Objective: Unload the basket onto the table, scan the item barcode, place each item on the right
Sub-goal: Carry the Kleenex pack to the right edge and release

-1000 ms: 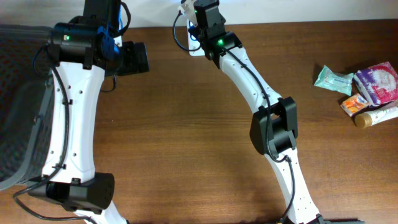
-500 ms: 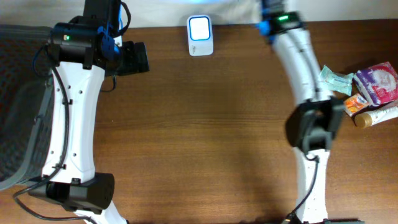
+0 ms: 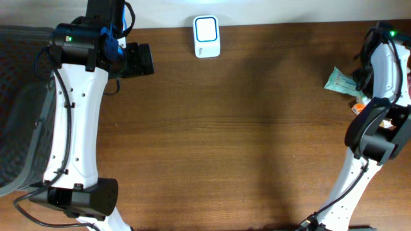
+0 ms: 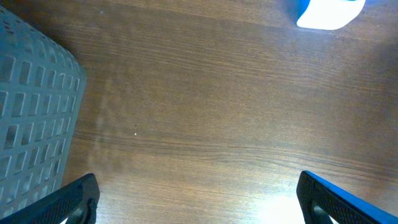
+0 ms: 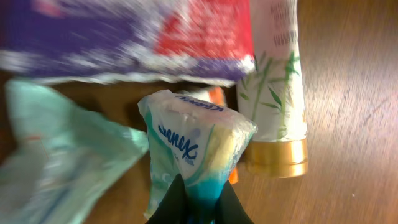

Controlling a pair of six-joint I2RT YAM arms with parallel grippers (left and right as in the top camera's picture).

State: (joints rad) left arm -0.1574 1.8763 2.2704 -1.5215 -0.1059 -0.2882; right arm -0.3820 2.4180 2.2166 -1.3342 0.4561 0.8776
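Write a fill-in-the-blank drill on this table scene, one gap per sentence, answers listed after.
1. The right gripper is shut on a tissue pack printed with the name ____.
2. The bottle lying beside that pack has a ____ cap.
3. The left gripper holds nothing and its jaws stand ____.
4. The grey basket stands on the robot's ____ side.

Missing words: Kleenex; gold; open; left.

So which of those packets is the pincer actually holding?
The small white-and-blue Kleenex pack, pinched at its lower edge by the right pincer. The mint-green packet and the purple-and-red pack lie loose beside it.
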